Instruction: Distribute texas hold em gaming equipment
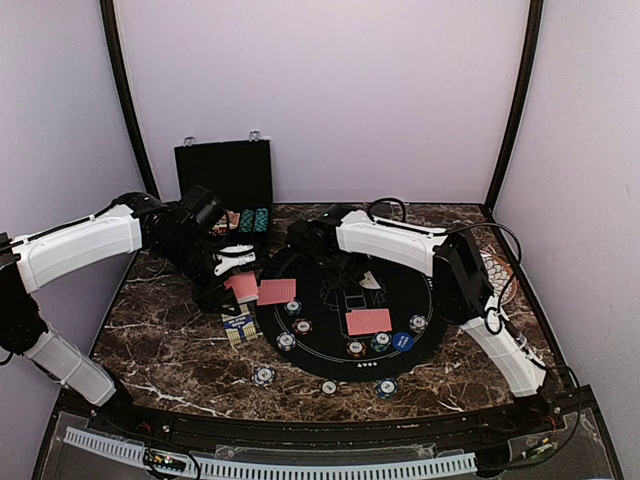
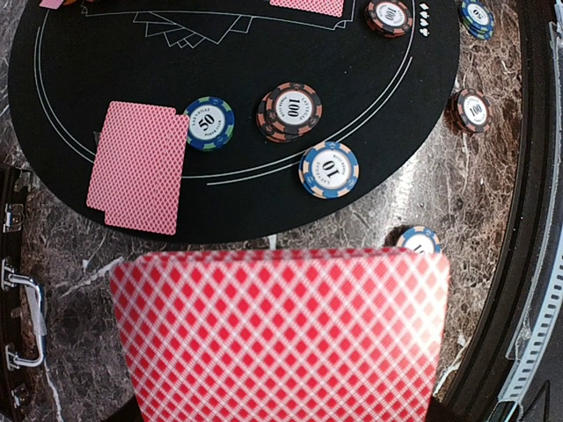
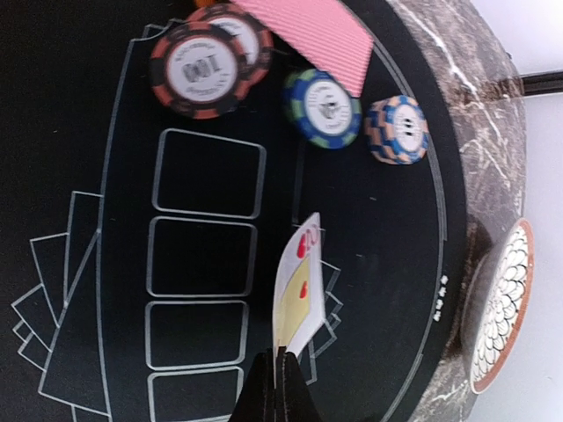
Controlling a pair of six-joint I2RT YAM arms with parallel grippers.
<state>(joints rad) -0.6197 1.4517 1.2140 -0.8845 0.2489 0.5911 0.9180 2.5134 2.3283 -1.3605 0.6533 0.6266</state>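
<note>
Right gripper pinched shut on one white-faced playing card with red hearts, tilted over the printed boxes mid round black felt mat. Left gripper clamped on red lattice-backed cards at the mat's left edge; count unclear. Step, I'd say: dealing. Next: lay the card flat in a box, release. Right arm stretches from the brown marble table's right edge, left arm from its left edge.

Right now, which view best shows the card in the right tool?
Right wrist: the card stands in the shut right tool, its face with red hearts visible. Top external shows only a small white fleck there; left wrist does not show it.
</note>
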